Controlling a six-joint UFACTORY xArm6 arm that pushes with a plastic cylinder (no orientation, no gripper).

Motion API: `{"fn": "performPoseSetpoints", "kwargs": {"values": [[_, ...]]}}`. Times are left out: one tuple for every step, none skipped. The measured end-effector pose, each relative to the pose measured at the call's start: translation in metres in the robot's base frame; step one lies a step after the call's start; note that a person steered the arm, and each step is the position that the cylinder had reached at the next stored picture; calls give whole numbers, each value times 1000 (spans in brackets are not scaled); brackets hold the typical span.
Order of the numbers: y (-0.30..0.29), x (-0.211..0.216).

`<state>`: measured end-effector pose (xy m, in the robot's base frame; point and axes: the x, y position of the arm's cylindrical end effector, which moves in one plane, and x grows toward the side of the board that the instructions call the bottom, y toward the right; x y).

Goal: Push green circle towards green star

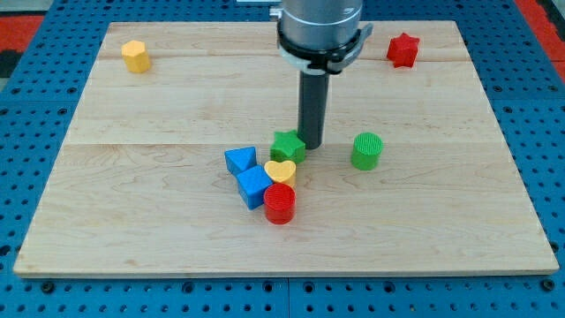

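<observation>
The green circle (366, 150) is a round green block standing right of the board's middle. The green star (288, 146) lies to its left, near the middle. My tip (312, 144) is the lower end of the dark rod. It stands just right of the green star, about touching it, and left of the green circle with a clear gap between them.
A yellow heart (281, 171), a blue triangle (240, 160), a blue cube (254, 186) and a red cylinder (280, 203) cluster below the green star. A yellow hexagon (135, 56) sits at the top left. A red star (403, 49) sits at the top right.
</observation>
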<state>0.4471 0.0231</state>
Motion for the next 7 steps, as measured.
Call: {"fn": "performPoseSetpoints", "kwargs": {"values": [[-6, 8], [44, 8], [59, 31], [53, 73], [98, 73], [128, 39], [126, 28]]}}
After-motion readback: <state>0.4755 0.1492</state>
